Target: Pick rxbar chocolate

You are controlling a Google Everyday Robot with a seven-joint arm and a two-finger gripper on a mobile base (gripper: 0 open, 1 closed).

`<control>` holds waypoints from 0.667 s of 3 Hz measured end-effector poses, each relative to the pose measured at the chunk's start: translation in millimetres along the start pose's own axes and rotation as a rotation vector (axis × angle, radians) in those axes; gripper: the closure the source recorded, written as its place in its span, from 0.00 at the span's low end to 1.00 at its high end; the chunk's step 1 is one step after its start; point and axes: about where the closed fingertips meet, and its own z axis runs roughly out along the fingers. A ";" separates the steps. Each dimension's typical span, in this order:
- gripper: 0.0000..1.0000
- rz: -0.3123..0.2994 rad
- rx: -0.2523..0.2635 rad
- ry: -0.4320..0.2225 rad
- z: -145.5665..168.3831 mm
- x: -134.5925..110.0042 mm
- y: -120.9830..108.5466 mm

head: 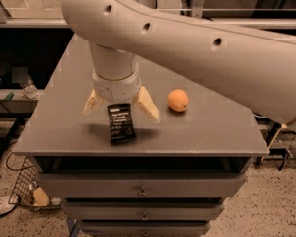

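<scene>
The rxbar chocolate, a flat black wrapper with white text lines, lies near the front edge of the grey table. My gripper hangs from the big white arm right over the bar's far end. Its two tan fingers are spread wide, the left fingertip to the bar's left, the right fingertip to its right. The bar sits between them, not gripped.
A round orange fruit sits on the table right of the gripper. The red soda can is hidden behind the arm. Drawers sit below the tabletop. A wire basket stands on the floor at left.
</scene>
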 end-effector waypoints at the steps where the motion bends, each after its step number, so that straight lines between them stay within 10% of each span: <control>1: 0.00 -0.024 -0.007 -0.032 5.4 -5.1 -12.3; 2: 0.00 -0.032 0.000 -0.070 12.8 -4.4 -20.8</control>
